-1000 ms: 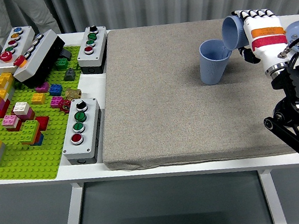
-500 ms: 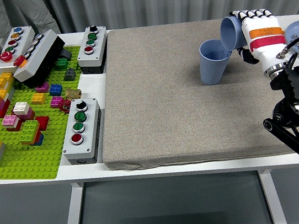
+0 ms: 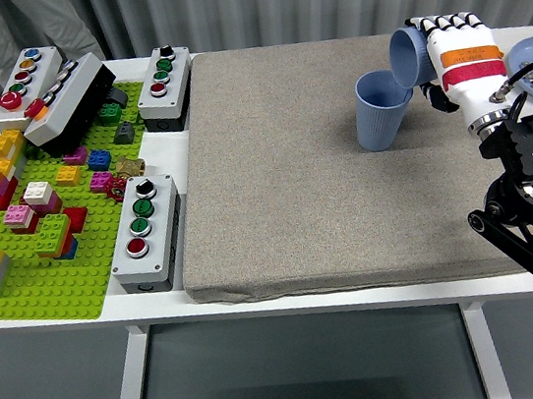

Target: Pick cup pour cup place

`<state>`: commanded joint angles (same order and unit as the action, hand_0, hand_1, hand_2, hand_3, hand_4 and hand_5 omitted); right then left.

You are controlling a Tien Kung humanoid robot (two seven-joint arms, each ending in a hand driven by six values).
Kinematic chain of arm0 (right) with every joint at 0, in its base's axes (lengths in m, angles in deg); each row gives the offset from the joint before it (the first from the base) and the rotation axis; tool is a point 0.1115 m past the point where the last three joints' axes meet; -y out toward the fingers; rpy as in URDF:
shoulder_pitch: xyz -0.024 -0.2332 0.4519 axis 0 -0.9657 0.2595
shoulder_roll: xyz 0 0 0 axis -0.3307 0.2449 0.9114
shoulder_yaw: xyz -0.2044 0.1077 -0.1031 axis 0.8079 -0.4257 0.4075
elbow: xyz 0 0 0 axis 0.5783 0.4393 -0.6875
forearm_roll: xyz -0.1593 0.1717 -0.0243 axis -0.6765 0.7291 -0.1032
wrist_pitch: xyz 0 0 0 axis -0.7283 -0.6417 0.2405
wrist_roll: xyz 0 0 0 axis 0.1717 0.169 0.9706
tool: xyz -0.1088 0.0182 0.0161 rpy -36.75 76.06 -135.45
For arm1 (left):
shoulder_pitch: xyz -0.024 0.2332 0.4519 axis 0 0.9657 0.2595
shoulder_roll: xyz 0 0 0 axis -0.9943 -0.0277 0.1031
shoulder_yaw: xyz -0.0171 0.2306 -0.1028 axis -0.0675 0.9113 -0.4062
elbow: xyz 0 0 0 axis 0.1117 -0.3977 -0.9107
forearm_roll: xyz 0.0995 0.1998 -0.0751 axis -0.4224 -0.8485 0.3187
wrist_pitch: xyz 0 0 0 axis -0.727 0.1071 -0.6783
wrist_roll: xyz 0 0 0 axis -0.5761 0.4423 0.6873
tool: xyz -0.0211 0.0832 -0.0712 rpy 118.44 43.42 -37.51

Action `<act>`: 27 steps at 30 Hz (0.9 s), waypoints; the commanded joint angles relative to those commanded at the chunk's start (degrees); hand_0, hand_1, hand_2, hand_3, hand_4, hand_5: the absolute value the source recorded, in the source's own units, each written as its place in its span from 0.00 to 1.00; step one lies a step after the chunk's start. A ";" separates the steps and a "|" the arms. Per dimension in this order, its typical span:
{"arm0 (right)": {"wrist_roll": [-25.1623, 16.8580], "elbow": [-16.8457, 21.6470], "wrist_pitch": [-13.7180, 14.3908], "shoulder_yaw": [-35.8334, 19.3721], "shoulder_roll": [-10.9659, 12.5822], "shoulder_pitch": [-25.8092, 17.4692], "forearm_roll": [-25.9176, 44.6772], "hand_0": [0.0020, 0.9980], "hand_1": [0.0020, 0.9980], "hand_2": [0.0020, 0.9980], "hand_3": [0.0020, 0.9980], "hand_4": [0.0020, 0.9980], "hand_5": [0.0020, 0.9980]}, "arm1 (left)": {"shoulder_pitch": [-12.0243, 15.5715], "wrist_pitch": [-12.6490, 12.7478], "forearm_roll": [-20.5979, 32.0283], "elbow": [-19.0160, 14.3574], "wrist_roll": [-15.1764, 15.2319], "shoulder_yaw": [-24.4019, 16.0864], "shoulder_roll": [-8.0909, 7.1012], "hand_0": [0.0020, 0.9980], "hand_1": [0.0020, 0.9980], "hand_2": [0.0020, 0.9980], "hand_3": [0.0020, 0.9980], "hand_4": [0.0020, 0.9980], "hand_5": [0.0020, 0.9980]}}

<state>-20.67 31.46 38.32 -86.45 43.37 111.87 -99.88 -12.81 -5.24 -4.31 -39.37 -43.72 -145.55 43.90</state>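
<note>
The right arm reaches in from the near right, its right hand raised, fingers curled in a grasp.

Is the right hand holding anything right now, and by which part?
Yes: the right hand grips a tilted blue cup around its side wall, mouth tipped over the standing blue cup.

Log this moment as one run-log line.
phase: pouring | right hand: holds tilted blue cup | over: upright blue cup on grey mat

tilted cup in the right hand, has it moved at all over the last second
Yes, slightly: the tilted cup has drifted left and a little up, further over the standing cup on the mat.
</note>
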 joint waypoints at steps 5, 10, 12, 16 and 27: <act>0.20 0.49 -0.16 -0.22 0.00 0.05 -0.40 0.84 0.69 0.60 0.55 0.61 0.00 | -0.06 0.01 0.02 0.00 0.01 0.04 0.00 0.85 0.80 0.88 0.79 0.64 0.98; 0.13 0.62 -0.17 -0.59 0.02 0.02 -0.40 0.84 0.69 0.60 0.55 0.61 0.00 | -0.11 0.00 -0.08 0.00 0.00 -0.09 0.00 0.85 0.80 0.88 0.79 0.64 0.98; 0.20 0.65 -0.22 -0.61 -0.02 0.06 -0.40 0.84 0.69 0.60 0.55 0.61 0.00 | -0.14 -0.01 -0.08 0.00 -0.01 -0.09 0.01 0.85 0.80 0.88 0.79 0.64 0.98; 0.20 0.72 -0.22 -0.70 -0.07 -0.01 -0.25 0.84 0.70 0.60 0.55 0.61 0.00 | -0.12 -0.02 -0.14 0.00 -0.02 -0.14 0.02 0.85 0.80 0.88 0.79 0.64 0.98; -1.59 1.22 1.30 -1.12 -0.56 -0.76 9.61 0.85 0.70 0.60 0.55 0.60 0.00 | 0.14 0.00 -0.09 0.00 -0.10 -0.19 0.12 0.85 0.80 0.88 0.79 0.64 0.98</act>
<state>-22.26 32.68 39.62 -87.56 42.81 111.11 -90.27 -12.67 -5.24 -4.40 -39.37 -43.82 -145.74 44.02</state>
